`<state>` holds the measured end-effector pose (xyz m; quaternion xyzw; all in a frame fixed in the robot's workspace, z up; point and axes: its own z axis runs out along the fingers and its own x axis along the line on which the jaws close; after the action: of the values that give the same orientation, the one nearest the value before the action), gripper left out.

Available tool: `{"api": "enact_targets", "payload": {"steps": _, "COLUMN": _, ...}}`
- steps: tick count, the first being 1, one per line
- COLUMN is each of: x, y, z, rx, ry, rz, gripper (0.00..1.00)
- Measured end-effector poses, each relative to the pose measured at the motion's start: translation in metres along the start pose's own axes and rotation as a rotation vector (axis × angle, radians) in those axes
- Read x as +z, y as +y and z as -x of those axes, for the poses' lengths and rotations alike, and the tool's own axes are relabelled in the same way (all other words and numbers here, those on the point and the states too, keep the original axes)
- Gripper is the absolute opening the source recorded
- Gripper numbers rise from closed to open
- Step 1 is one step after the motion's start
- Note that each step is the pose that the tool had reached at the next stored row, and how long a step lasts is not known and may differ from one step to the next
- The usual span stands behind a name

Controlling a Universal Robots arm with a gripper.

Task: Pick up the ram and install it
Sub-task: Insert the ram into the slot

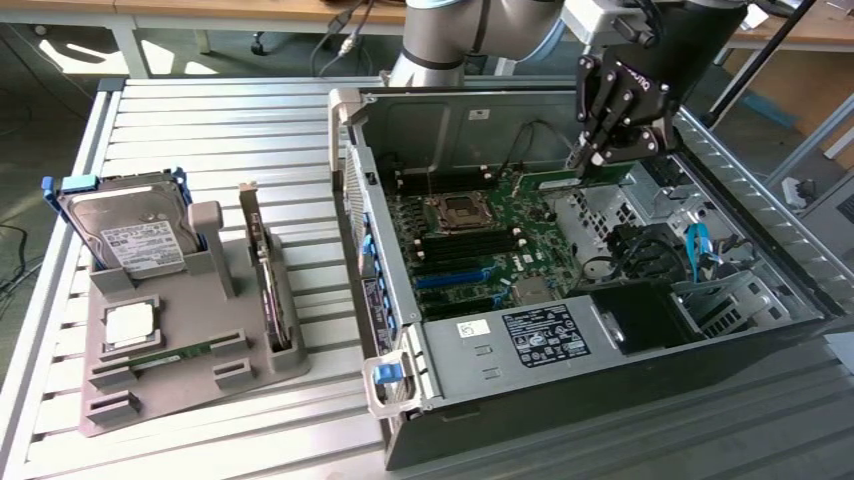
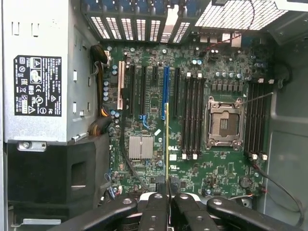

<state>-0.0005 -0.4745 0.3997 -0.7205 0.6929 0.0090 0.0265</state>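
**Ram in the gripper, held over the motherboard, not yet seated**

The ram (image 2: 167,139) shows edge-on in the wrist view as a thin yellow-green line running out from between the fingertips, above the motherboard (image 2: 154,96) inside the open computer case (image 1: 534,95). It hangs clear of the board, just beside the bank of black memory slots (image 2: 192,115) next to the processor socket (image 2: 224,125), and no slot has it seated in it.

So the pick-up looks done, while lining up and pressing home remain.

The gripper (image 2: 167,185) is nearly closed, its fingers pinching the thin stick on both flat faces. The exterior view shows the gripper (image 1: 594,158) up above the case's far side.

On the slatted surface (image 1: 200,130) beside the case, a grey parts tray (image 1: 187,385) carries a hard drive (image 1: 134,235) and another green stick (image 1: 174,355).
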Motion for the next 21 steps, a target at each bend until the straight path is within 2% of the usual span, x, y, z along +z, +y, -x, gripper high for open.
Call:
{"api": "enact_targets", "payload": {"steps": 2, "x": 0.0039, "y": 0.0010, "z": 0.000, "rx": 0.000, "ry": -0.0002, "rz": 0.0000, "gripper": 0.12}}
{"api": "enact_targets", "payload": {"steps": 13, "x": 0.0267, "y": 0.0223, "z": 0.005, "rx": 0.000, "ry": -0.0002, "rz": 0.0000, "gripper": 0.12}}
{"api": "enact_targets", "payload": {"steps": 18, "x": 0.0358, "y": 0.0259, "z": 0.005, "rx": 0.000, "ry": -0.0003, "rz": 0.0000, "gripper": 0.12}}
{"api": "enact_targets", "payload": {"steps": 21, "x": 0.0455, "y": 0.0263, "z": 0.005, "rx": 0.000, "ry": -0.0043, "rz": -0.0002, "gripper": 0.12}}
